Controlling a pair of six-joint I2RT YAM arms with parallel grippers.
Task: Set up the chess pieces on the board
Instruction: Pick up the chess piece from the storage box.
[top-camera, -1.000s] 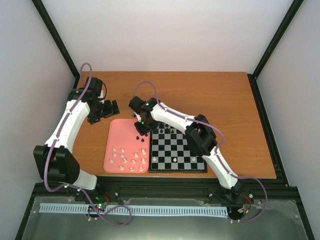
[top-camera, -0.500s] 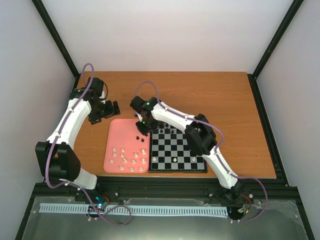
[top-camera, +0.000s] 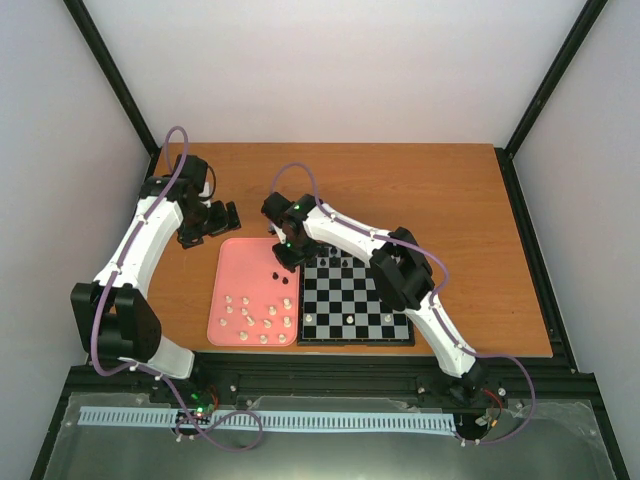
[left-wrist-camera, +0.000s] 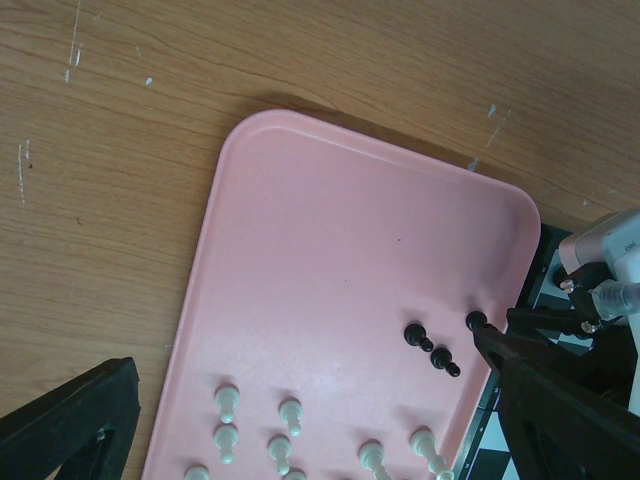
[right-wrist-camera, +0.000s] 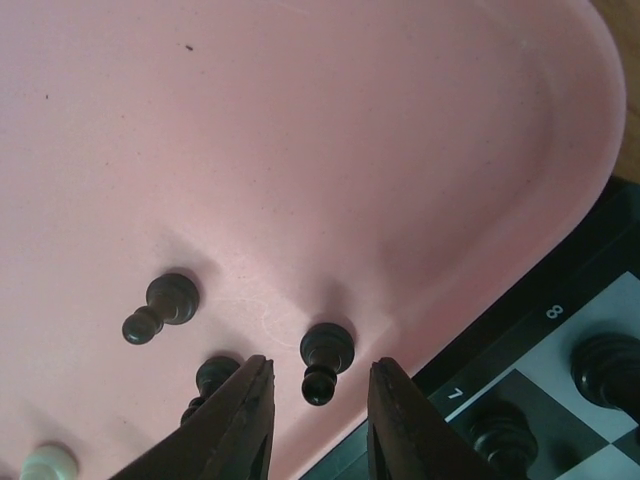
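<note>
The right claw (right-wrist-camera: 322, 385), part-open and gripping nothing, hangs over the tray (right-wrist-camera: 400, 150) corner beside the board (top-camera: 372, 300), a black pawn (right-wrist-camera: 326, 352) just ahead of its gap, narrow end pointing in, while the wide-open left claw (top-camera: 222, 217) sits well apart over the tabletop (top-camera: 450, 190).

At the far right corner of the pink tray (left-wrist-camera: 330, 250), the right pincer (right-wrist-camera: 320, 378) straddles one black pawn (right-wrist-camera: 326, 352), with slim gaps either side. Two more black pieces (right-wrist-camera: 160, 305) crowd one finger; the tray rim and the board (right-wrist-camera: 560, 390) hem the other. Cream pieces (left-wrist-camera: 290, 412) fill the tray's near edge; its far left is bare.
</note>
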